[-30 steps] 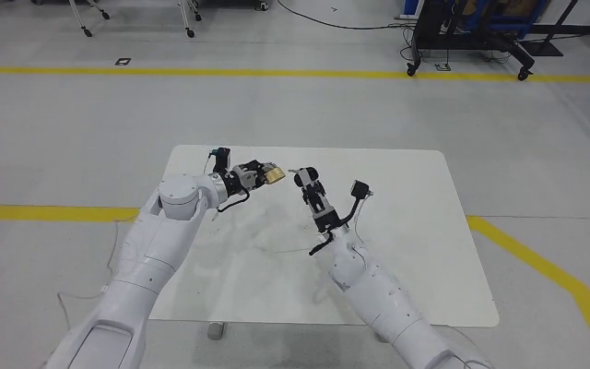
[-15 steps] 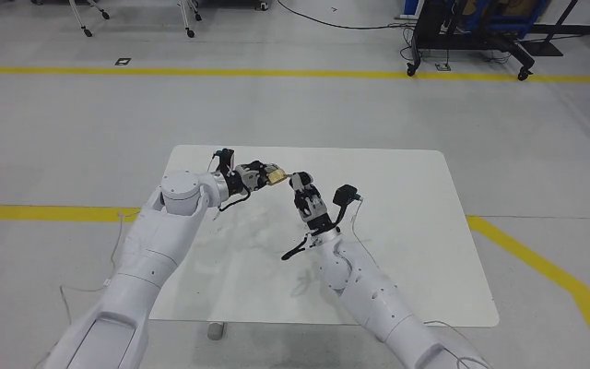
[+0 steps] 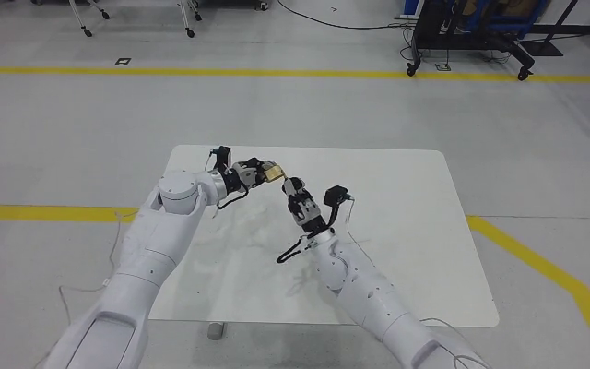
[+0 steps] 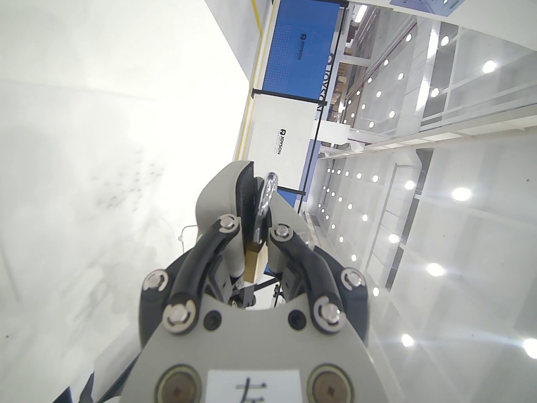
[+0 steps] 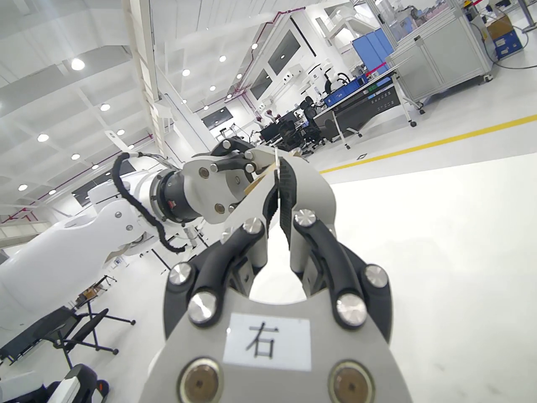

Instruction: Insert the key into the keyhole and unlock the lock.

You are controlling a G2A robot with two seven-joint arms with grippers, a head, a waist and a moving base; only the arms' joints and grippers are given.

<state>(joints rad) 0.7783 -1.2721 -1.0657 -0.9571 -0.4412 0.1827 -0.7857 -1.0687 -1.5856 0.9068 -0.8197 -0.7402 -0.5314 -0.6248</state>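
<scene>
Closest to the robot, the bare white table (image 3: 406, 249) spreads wide on the outer side of the right gripper (image 3: 291, 187) and back toward the body, leaving plenty of free room there. The table's far edge lies just beyond both grippers, so the space is tighter that way.

The right gripper is raised above the tabletop and clenched tight. Its ribbed pads are pressed together on the key (image 5: 277, 160), which shows as a thin metal sliver standing out past the fingertips.

Just beyond its tip, the left gripper (image 3: 265, 172) faces it and grasps the lock (image 4: 256, 262) between its fingers. The lock is a small brass-coloured padlock. Its body sticks out past the fingers toward the right gripper and its silver shackle (image 4: 267, 194) is held between the fingertips.

The key's tip is right at the lock. Whether it has entered the keyhole cannot be told.
</scene>
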